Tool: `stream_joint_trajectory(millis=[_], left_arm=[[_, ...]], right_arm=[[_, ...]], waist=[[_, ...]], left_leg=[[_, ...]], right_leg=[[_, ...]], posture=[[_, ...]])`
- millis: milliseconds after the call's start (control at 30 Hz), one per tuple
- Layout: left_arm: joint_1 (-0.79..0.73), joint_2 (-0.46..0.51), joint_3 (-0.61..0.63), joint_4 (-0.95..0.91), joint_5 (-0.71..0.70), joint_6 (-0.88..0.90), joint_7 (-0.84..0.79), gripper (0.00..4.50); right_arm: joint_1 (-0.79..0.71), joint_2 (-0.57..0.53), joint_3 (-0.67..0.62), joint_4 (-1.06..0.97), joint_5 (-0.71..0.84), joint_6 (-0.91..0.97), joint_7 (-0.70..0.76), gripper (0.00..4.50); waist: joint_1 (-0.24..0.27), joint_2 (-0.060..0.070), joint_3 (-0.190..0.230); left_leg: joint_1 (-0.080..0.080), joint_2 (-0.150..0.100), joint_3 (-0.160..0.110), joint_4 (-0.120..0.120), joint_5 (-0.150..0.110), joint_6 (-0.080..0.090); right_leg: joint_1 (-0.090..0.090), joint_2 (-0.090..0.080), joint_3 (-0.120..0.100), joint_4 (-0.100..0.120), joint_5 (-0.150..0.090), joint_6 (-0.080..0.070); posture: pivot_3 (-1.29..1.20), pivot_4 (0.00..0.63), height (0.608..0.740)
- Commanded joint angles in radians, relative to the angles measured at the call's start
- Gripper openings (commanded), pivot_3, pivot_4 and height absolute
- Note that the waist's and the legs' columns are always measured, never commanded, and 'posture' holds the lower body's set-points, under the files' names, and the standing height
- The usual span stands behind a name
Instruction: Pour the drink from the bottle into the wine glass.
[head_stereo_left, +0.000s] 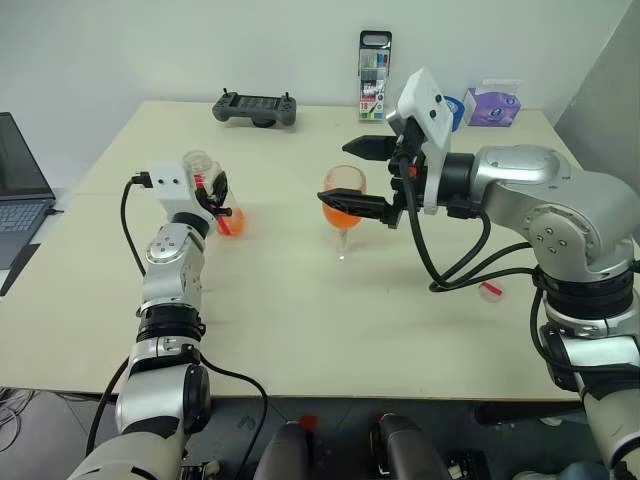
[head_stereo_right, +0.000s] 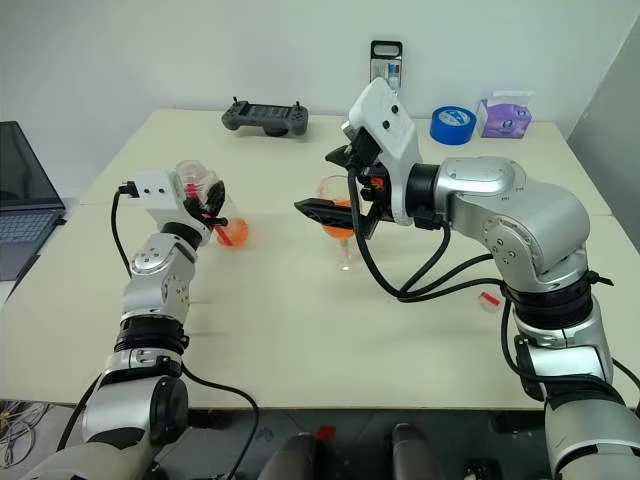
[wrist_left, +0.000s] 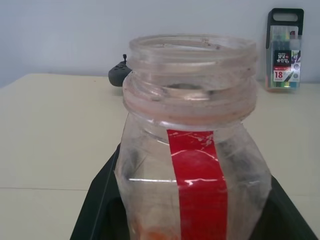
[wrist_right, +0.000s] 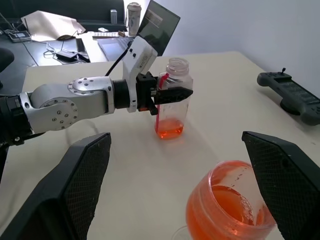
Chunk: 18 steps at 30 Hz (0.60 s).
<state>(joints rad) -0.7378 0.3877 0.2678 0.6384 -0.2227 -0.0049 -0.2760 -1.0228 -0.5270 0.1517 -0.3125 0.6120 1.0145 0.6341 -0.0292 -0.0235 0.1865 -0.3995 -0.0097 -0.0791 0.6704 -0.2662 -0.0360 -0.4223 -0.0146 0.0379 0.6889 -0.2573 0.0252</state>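
**Glass full, open jaws flanking it: a knock is the danger**

The left tool (wrist_right: 167, 95) is clamped on the uncapped bottle (wrist_right: 172, 100), upright near the desk's (head_stereo_left: 300, 320) left edge with only a little drink (wrist_right: 170, 131) at its bottom. The wine glass (head_stereo_left: 343, 205) stands mid-desk, its bowl well filled with orange. The right tool (head_stereo_left: 372, 178) has its jaws spread wide on either side of the bowl. Any sideways drift or uneven closing could tip the slender-stemmed glass and spill it.

On the bench (head_stereo_left: 300, 330), the bottle (head_stereo_left: 212, 195) stands left of the wine glass (head_stereo_left: 343, 205) (drink (wrist_right: 227, 205) inside); a controller (head_stereo_left: 255, 108) lies behind them.
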Motion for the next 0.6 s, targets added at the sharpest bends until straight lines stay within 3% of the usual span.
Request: stream_joint_trajectory(millis=[33,233,267,467,600], left_arm=[[0.023,0.008,-0.009,-0.009,0.019,-0.028,-0.004,1.71],[0.047,0.011,-0.012,-0.02,0.036,-0.031,0.023,1.71],[0.05,0.011,-0.011,-0.021,0.036,-0.028,0.025,2.42],[0.063,0.016,-0.012,-0.031,0.039,-0.011,0.023,4.3],[0.075,0.026,-0.023,-0.055,0.046,-0.012,0.01,4.47]], right_arm=[[-0.005,-0.005,-0.007,-0.015,-0.016,-0.023,0.014,4.5],[0.0,-0.01,-0.006,-0.013,-0.041,-0.028,0.025,4.5],[0.001,-0.01,-0.006,-0.012,-0.045,-0.029,0.027,4.5],[0.013,-0.015,0.001,-0.007,-0.078,-0.057,0.041,4.5],[0.018,-0.011,0.001,-0.005,-0.095,-0.067,0.051,4.5]], waist=[[0.0,0.0,0.0],[0.0,0.0,0.0],[0.0,0.0,0.0],[-0.001,0.0,0.0],[0.0,0.0,0.0]], left_leg=[[0.0,0.0,0.0,0.0,0.0,0.0],[0.001,0.0,0.0,-0.001,0.0,0.0],[0.001,0.0,0.0,-0.001,0.0,0.0],[0.001,0.0,0.0,-0.002,0.0,0.0],[0.001,0.0,0.0,-0.002,0.0,0.0]], right_leg=[[0.0,0.0,0.0,0.0,0.0,0.0],[0.0,0.0,0.0,0.0,0.0,0.0],[0.0,0.0,0.0,0.0,0.0,0.0],[0.0,0.0,0.0,0.0,0.0,0.0],[0.0,0.0,0.0,-0.001,0.0,0.0]], posture=[[0.0,0.15,0.74],[0.0,0.15,0.74],[0.0,0.15,0.74],[0.0,0.15,0.74],[0.0,0.15,0.74]])
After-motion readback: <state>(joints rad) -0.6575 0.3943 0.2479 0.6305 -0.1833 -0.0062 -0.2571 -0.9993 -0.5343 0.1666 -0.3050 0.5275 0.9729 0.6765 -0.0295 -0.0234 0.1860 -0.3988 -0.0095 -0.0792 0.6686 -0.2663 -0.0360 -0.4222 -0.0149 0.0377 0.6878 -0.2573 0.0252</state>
